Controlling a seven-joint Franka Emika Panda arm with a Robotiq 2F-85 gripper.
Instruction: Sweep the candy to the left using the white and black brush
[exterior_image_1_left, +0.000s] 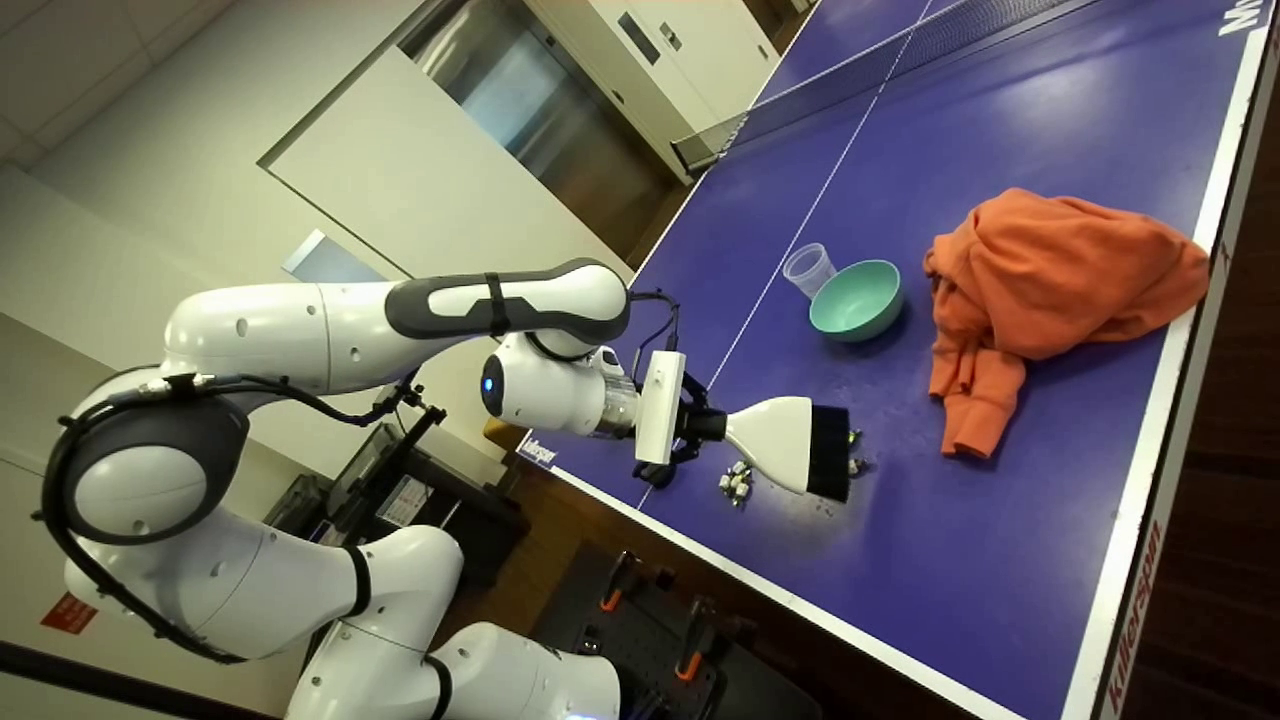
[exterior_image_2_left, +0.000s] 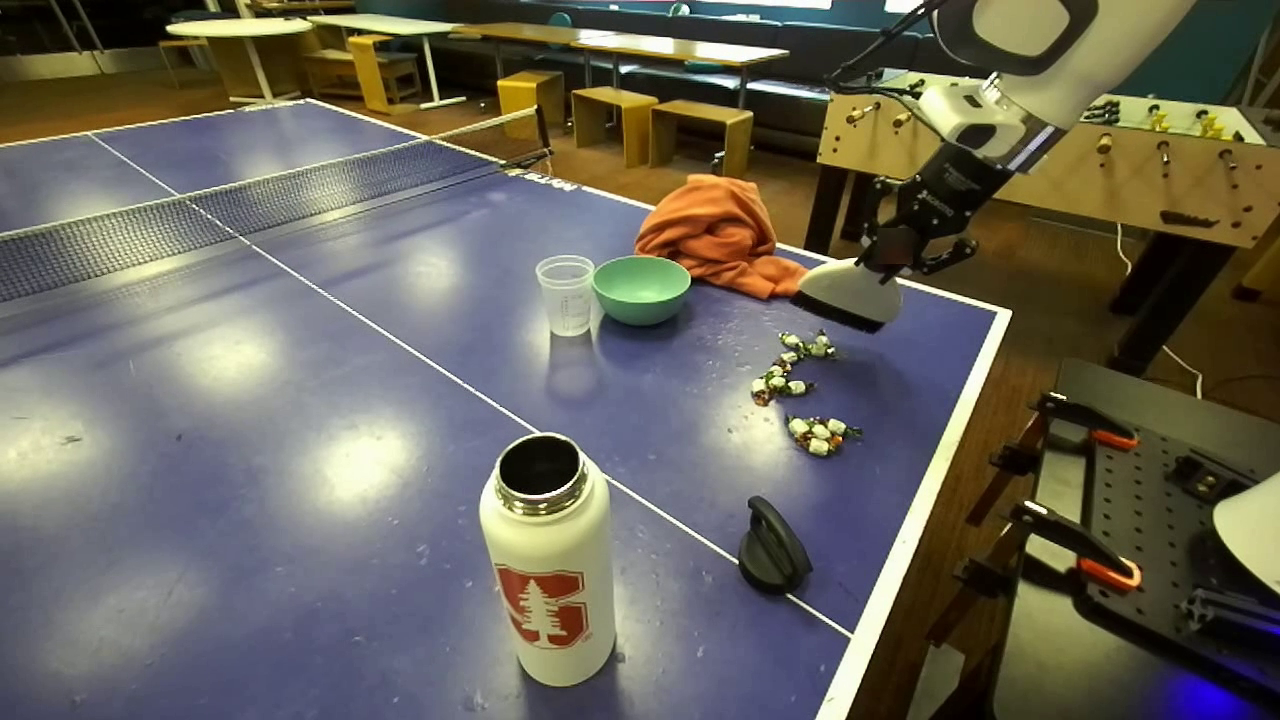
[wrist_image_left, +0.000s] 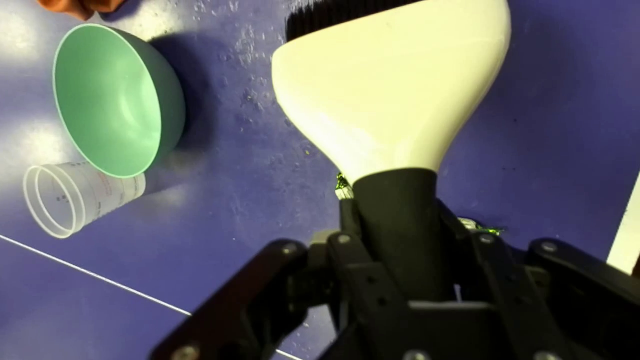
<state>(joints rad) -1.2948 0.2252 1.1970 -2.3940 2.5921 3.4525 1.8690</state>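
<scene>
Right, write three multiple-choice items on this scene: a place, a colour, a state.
1. Where is the plastic cup, relative to the teal bowl?
A) inside
B) beside
C) beneath

2. On the hand brush, what colour are the bristles?
A) white
B) red
C) black

3. The claw is:
A) gripping the hand brush
B) wide open
C) shut on nothing

1 B: side by side in both exterior views.
2 C: they show black in every view.
3 A: in the wrist view its jaws close on the handle.
</scene>
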